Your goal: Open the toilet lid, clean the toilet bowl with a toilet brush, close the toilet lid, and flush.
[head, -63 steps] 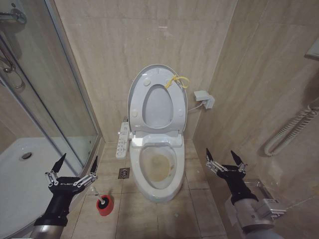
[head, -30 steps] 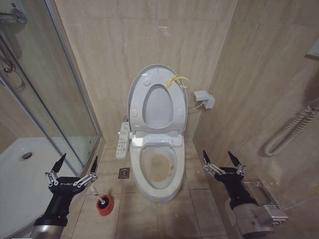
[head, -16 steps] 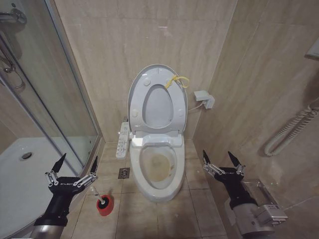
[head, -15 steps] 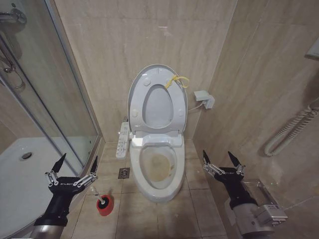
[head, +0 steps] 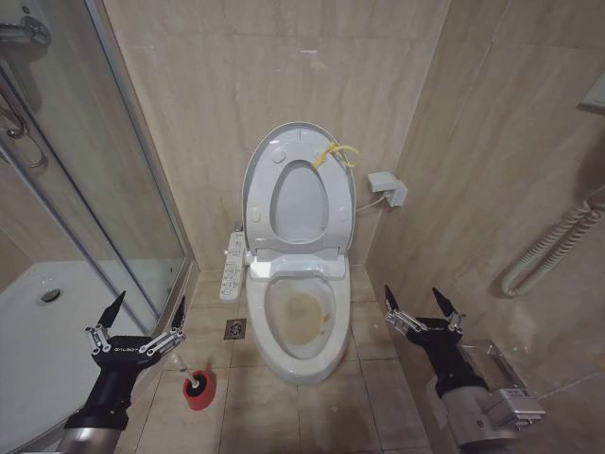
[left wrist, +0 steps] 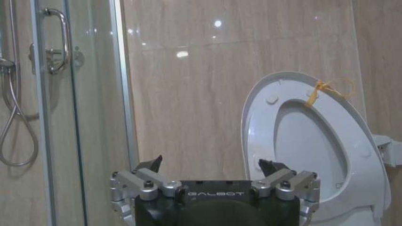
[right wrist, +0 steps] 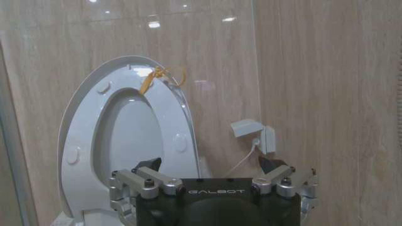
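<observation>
Lid [head: 299, 184] already up against wall behind bowl [head: 298, 322]; stain inside, cleaning not begun. Brush [head: 196, 385] in red cup [head: 200, 394], left of bowl. Left gripper [head: 138, 318] above brush, right gripper [head: 423, 305] right of bowl; both spread, empty.

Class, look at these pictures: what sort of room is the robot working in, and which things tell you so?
A small tiled bathroom: the toilet bowl with the toilet lid raised, a glass shower enclosure beside it, and the toilet brush in its red holder.

"GALBOT" is printed on the left gripper [left wrist: 210, 165] and right gripper [right wrist: 210, 165]; other markings seem unreadable.
</observation>
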{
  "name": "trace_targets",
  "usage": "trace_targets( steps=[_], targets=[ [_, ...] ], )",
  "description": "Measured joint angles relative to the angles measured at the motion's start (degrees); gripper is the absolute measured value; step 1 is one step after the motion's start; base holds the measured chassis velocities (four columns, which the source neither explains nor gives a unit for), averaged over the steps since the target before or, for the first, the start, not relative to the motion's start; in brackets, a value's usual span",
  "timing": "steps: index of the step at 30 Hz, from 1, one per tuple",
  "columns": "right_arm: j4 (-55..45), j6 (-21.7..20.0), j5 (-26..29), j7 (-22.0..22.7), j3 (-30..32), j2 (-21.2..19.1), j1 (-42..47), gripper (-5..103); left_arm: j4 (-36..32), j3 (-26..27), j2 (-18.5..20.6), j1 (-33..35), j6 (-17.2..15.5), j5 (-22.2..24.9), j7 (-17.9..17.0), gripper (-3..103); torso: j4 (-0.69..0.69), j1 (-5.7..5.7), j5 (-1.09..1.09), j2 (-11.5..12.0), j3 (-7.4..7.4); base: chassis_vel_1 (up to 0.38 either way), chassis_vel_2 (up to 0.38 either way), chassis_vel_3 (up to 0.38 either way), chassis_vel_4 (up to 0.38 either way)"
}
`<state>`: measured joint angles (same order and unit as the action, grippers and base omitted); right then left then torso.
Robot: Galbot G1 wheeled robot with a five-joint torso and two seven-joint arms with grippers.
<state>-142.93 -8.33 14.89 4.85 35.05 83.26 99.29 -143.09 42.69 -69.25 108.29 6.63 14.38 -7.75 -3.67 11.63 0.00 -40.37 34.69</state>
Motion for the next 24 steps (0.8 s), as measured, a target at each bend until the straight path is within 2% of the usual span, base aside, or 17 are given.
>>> trace_targets(
  steps=[24],
  targets=[
    [0.0, 0.0, 0.0, 0.0, 0.0, 0.0, 0.0, 100, 0.0, 0.0, 0.0, 0.0, 0.0, 0.0, 0.0, 100, 0.00, 0.00, 0.00, 0.0, 0.00, 0.000, 0.000, 0.000, 0.000]
  ],
)
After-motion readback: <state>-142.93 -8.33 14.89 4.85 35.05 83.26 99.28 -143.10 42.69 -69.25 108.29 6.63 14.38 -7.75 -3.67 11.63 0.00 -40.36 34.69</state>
